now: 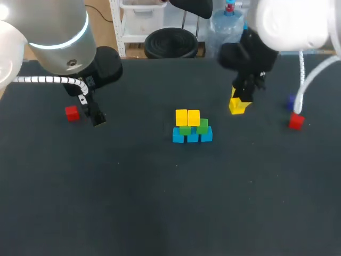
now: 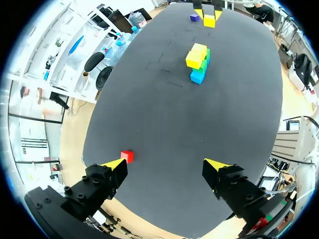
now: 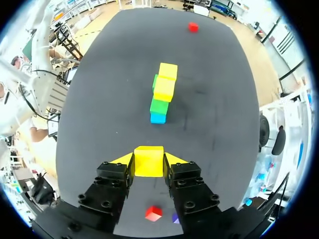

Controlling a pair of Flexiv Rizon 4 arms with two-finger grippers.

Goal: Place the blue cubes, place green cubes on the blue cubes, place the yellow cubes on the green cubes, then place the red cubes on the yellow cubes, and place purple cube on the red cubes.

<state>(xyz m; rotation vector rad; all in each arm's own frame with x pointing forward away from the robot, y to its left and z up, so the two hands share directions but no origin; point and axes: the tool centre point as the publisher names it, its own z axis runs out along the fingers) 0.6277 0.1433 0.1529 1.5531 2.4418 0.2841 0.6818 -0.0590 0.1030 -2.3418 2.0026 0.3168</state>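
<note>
Bright even light, faint soft shadows

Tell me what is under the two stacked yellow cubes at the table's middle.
Small green cubes sit directly under the two yellow cubes, on a row of blue cubes. The yellow ones leave the green beneath in view, so their count is clear: two.

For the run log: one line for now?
right gripper shut on yellow cube | left gripper open | stack: blue, green, two yellow

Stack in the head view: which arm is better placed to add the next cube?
Right. The right fingers clamp a yellow cube, with the stack ahead. The left fingers stand open and empty beside a red cube.
</note>
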